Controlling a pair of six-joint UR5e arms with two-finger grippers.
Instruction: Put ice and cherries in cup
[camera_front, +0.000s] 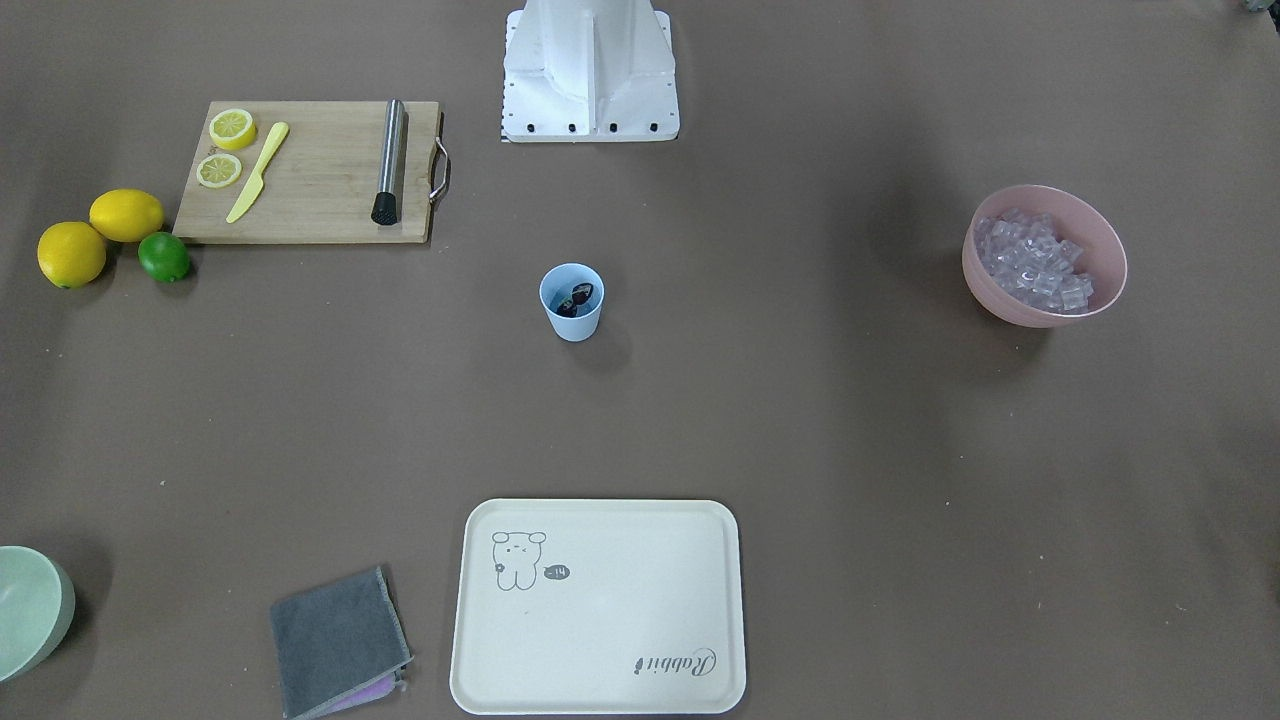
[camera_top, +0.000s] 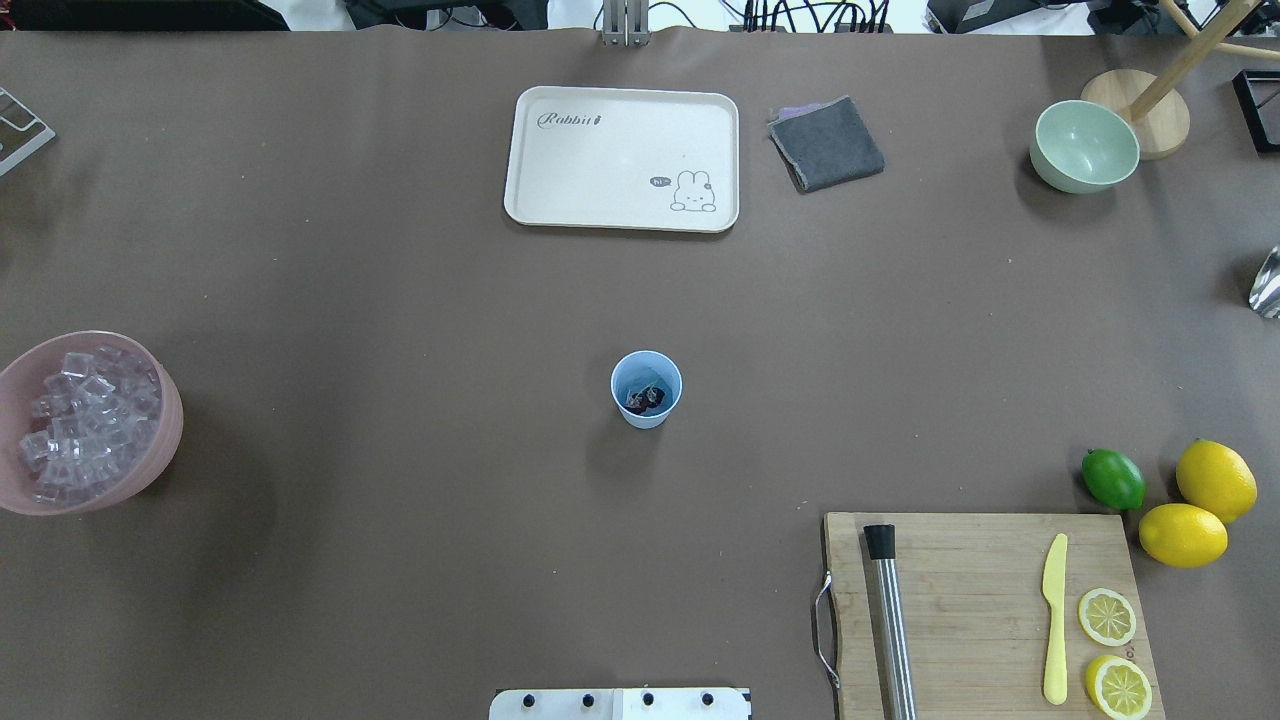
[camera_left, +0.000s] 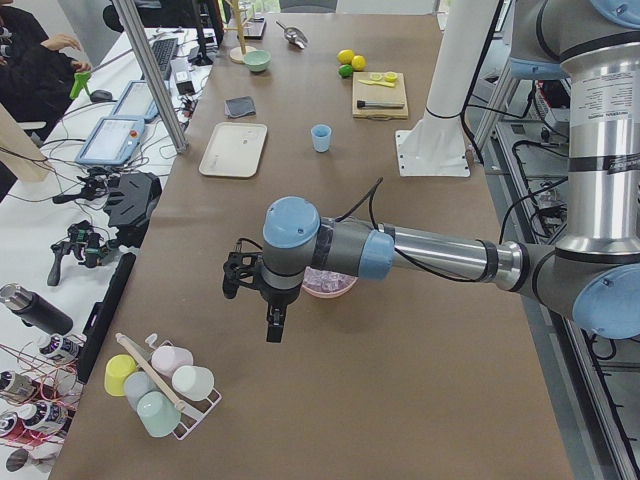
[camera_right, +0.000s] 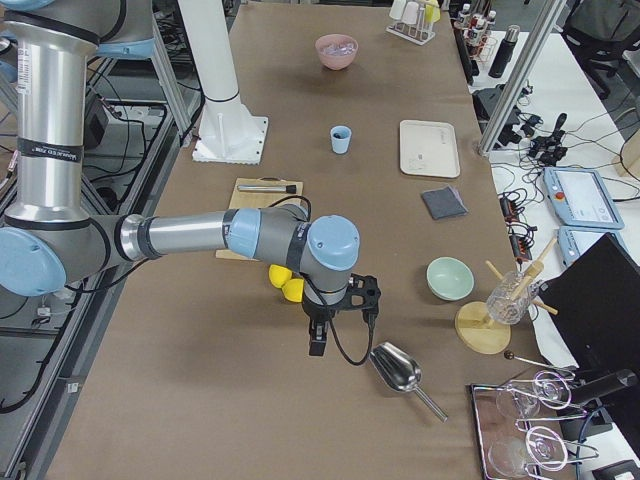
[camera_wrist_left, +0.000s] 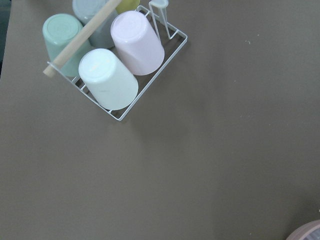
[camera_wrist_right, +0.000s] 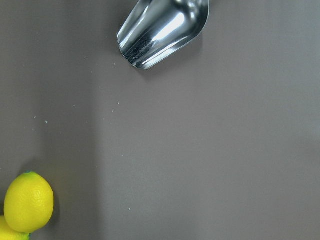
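The light blue cup (camera_front: 572, 318) stands upright mid-table, also in the overhead view (camera_top: 646, 415). The dark cherries (camera_front: 578, 296) lie inside it (camera_top: 650, 398). The ice (camera_front: 1035, 262) fills the pink bowl (camera_front: 1000, 300) at the table's left end (camera_top: 85, 420). My left gripper (camera_left: 274, 325) hangs above the table beside the pink bowl (camera_left: 330, 288), far from the cup (camera_left: 320, 138). My right gripper (camera_right: 317, 343) hangs over the far right end near the metal scoop (camera_right: 397, 368). Both grippers are open.
A cutting board (camera_top: 980, 600) carries a muddler, a yellow knife and lemon slices. Two lemons and a lime (camera_top: 1113, 478) lie beside it. A cream tray (camera_top: 620, 160), a grey cloth (camera_top: 826, 143) and a pale green bowl (camera_top: 1084, 146) sit at the far edge. A cup rack (camera_wrist_left: 112, 60) lies below my left wrist.
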